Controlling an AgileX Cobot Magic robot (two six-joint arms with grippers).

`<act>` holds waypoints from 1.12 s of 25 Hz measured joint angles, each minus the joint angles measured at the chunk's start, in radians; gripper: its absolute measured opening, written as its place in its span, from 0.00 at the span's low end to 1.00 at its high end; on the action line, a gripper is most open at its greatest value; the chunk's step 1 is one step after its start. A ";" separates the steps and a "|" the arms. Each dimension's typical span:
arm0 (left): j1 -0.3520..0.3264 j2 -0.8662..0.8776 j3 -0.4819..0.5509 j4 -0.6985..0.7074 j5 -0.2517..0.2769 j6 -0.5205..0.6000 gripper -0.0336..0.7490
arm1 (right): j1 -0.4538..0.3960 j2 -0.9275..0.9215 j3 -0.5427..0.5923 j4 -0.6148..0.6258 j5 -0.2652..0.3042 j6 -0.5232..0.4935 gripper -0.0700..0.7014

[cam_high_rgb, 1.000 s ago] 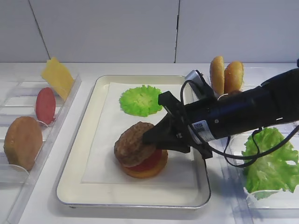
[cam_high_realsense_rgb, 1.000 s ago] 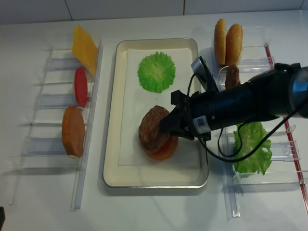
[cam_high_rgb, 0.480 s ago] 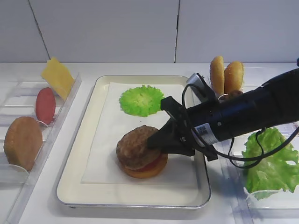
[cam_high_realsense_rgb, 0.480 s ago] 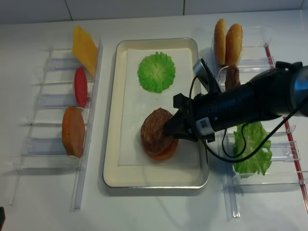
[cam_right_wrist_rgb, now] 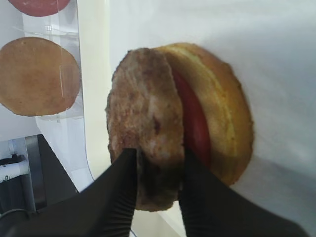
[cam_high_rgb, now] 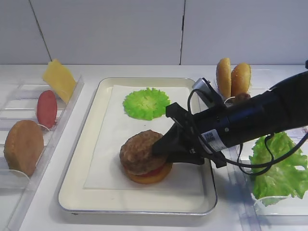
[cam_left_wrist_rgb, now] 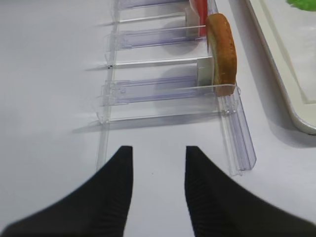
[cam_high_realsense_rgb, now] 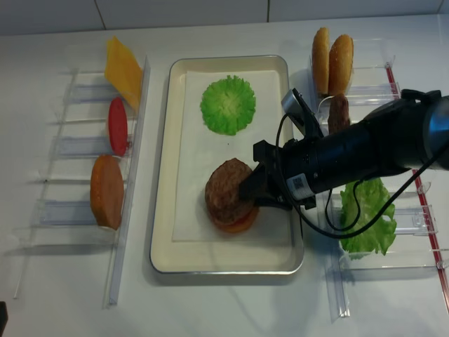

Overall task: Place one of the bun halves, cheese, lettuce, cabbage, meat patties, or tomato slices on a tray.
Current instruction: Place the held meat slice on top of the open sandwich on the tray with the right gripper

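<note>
A brown meat patty (cam_high_rgb: 139, 151) (cam_high_realsense_rgb: 228, 189) lies on a red tomato slice (cam_right_wrist_rgb: 195, 123) and an orange bun half (cam_right_wrist_rgb: 222, 108), stacked at the front of the silver tray (cam_high_rgb: 86, 139) (cam_high_realsense_rgb: 163, 175). My right gripper (cam_right_wrist_rgb: 159, 153) (cam_high_rgb: 161, 147) straddles the patty's (cam_right_wrist_rgb: 145, 118) right edge. Its jaws are slightly apart, and a thin dark gap shows along one finger. The patty rests tilted on the stack. My left gripper (cam_left_wrist_rgb: 158, 148) hangs open over bare table, holding nothing.
A round green ruffled leaf (cam_high_rgb: 144, 102) lies at the tray's back. The left rack holds cheese (cam_high_rgb: 60, 79), a tomato slice (cam_high_rgb: 46, 108) and a bun half (cam_high_rgb: 23, 147). The right rack holds two buns (cam_high_rgb: 233, 77), a patty (cam_high_realsense_rgb: 339, 112) and lettuce (cam_high_rgb: 279, 168).
The right gripper lowered the tilted patty until it lay, still slightly tilted, on the tomato and bun. Its jaws have since eased apart around the patty.
</note>
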 joint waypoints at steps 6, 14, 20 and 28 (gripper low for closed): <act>0.000 0.000 0.000 0.000 0.000 0.000 0.34 | 0.000 0.000 0.000 0.004 0.006 0.000 0.43; 0.000 0.000 0.000 0.000 0.000 0.000 0.34 | -0.045 0.000 0.000 -0.004 0.057 0.016 0.44; 0.000 0.000 0.000 0.000 0.000 0.000 0.34 | -0.051 0.000 0.000 -0.042 0.084 0.041 0.44; 0.000 0.000 0.000 0.000 0.000 0.000 0.34 | -0.090 -0.021 0.000 -0.054 0.101 0.047 0.45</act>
